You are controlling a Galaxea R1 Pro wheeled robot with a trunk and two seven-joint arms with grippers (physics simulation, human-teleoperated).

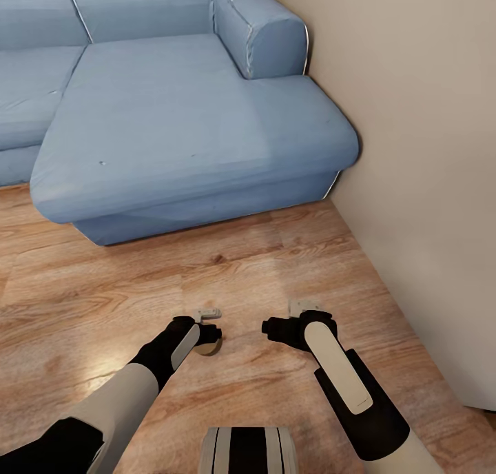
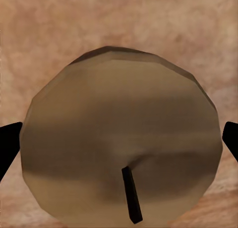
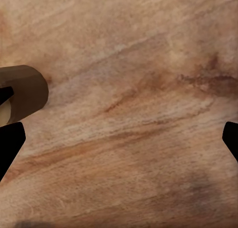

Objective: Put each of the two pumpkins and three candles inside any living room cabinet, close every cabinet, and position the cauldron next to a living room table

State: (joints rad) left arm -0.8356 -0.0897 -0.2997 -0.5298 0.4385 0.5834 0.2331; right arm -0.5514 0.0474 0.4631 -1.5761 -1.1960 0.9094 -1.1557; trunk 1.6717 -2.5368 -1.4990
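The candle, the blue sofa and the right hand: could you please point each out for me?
candle [image 2: 119, 138]: left wrist view, on its flat top face beside the wick.
blue sofa [image 1: 193, 122]: head view, on the seat cushion.
right hand [image 1: 270, 327]: head view, at its fingertips.

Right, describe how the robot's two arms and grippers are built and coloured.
Both arms are black with pale grey-white shell panels: a long rounded panel runs along the right forearm, a narrower one along the left forearm, whose upper section is light grey. Each wrist carries a small light grey bracket. The left gripper and right gripper are black; in the wrist views their fingers show as plain black tips. No cables or markings are visible.
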